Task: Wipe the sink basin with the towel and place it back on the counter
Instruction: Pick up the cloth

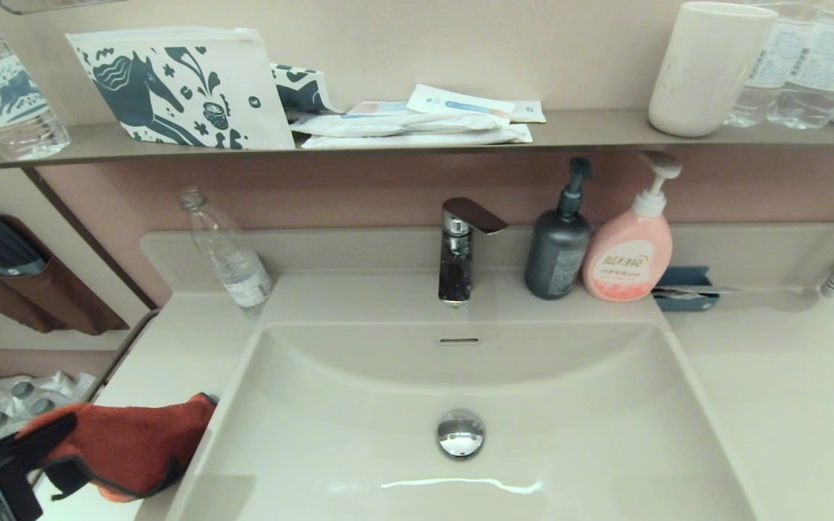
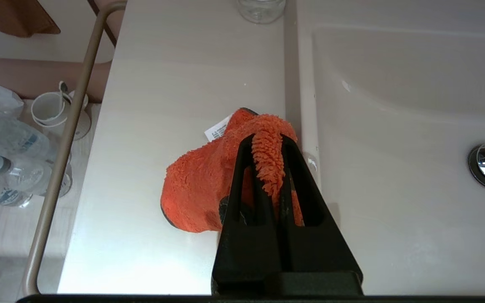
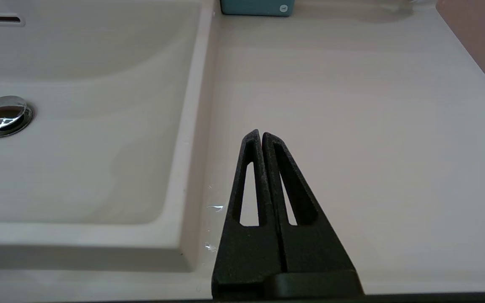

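Left gripper pinched closed, right gripper closed, parked

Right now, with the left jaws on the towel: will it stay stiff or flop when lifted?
Likely floppy: the towel bunches into a fold between the left gripper's jaws, the rest slumping on the counter. Probably light. Its shaggy pile should grip rather than slip.

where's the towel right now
In the head view the towel is at the lower left, on the counter by the sink basin's left rim. The left gripper is shut on a fold of it.
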Controlling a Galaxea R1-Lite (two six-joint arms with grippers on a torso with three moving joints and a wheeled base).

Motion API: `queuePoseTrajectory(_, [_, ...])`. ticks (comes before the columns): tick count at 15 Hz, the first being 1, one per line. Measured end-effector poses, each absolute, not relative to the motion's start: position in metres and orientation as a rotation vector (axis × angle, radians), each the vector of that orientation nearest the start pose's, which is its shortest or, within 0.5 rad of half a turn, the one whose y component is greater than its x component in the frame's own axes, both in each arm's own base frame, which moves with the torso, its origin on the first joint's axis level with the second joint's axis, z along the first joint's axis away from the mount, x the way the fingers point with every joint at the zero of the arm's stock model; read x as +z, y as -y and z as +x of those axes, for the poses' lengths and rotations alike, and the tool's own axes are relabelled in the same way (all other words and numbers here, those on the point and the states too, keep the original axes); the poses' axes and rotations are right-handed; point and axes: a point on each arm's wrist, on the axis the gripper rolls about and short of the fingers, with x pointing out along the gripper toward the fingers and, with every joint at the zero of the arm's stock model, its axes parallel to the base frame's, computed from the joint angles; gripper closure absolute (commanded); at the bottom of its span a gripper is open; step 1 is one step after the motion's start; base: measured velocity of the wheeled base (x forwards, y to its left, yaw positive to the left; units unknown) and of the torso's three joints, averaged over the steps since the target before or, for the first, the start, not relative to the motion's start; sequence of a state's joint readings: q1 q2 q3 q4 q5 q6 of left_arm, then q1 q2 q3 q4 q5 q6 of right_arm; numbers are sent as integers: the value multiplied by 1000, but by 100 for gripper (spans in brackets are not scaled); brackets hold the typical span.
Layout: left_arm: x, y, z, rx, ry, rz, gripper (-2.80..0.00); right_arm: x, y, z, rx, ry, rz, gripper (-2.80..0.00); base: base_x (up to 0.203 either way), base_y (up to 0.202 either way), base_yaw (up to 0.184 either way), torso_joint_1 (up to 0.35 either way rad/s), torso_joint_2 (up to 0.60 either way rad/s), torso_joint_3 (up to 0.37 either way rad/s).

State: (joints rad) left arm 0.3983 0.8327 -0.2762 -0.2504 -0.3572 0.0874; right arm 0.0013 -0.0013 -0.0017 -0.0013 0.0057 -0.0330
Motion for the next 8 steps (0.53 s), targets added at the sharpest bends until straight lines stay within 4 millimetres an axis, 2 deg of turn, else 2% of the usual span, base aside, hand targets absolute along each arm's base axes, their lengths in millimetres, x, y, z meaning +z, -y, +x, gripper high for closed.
queuePoseTrajectory(8, [173, -22, 79, -2, -247, -16, 0, 76, 0, -23, 7, 4, -33, 0, 0, 0, 0, 0, 0, 0])
